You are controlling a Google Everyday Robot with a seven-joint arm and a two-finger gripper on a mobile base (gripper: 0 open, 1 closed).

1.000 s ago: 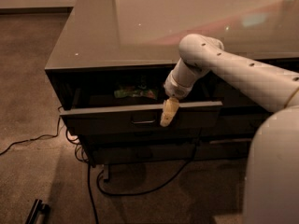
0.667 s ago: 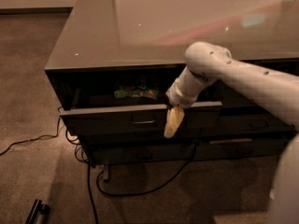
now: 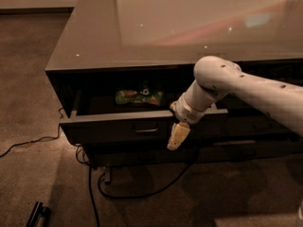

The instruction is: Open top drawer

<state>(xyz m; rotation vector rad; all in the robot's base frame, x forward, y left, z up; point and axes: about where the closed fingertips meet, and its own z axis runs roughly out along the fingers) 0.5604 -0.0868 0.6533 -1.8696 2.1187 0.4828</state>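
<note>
At the front of the low dark cabinet [image 3: 142,37], the gripper [image 3: 178,137] hung with its pale yellowish tip pointing down at the floor, just right of the small metal loop handle [image 3: 146,128] and apart from it. It lay over the flat front of the top drawer [image 3: 109,126], its tip reaching past the drawer's lower edge. Whether it was pressed against that front or only hovered before it could not be told, but it was mostly open; it held nothing that could be seen. The white arm [image 3: 246,86] came in from the right and bent down across the drawer's right end. The top drawer stood partway out of the cabinet, directly under the glossy top, its dark interior showing. A green packet [image 3: 139,97] lay inside toward the back, near the middle. Below it, a lower drawer front [image 3: 246,145] sat closed. Black cables [image 3: 142,193] trailed over the brown carpet [image 3: 38,164] under and beside the cabinet.
</note>
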